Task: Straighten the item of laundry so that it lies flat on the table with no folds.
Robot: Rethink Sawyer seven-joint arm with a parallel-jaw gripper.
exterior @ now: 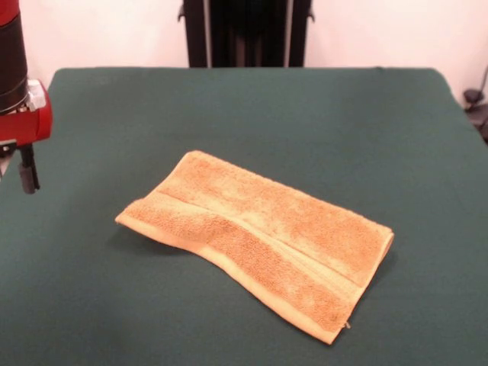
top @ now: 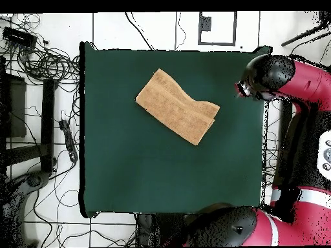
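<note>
While the gripper (exterior: 27, 177) hangs at the left edge of the front view, only one dark fingertip shows below its red and black housing, so whether the fingers are apart or together cannot be told. It hovers above the surface (exterior: 244, 107), holding nothing, well apart from the towel (exterior: 259, 236). From overhead, the arm's end (top: 262, 77) sits over the surface's right edge. The orange-tan terry towel lies doubled over near the middle of the dark green cloth, set diagonally, with a flat woven band running along its length and one folded edge at its right end.
</note>
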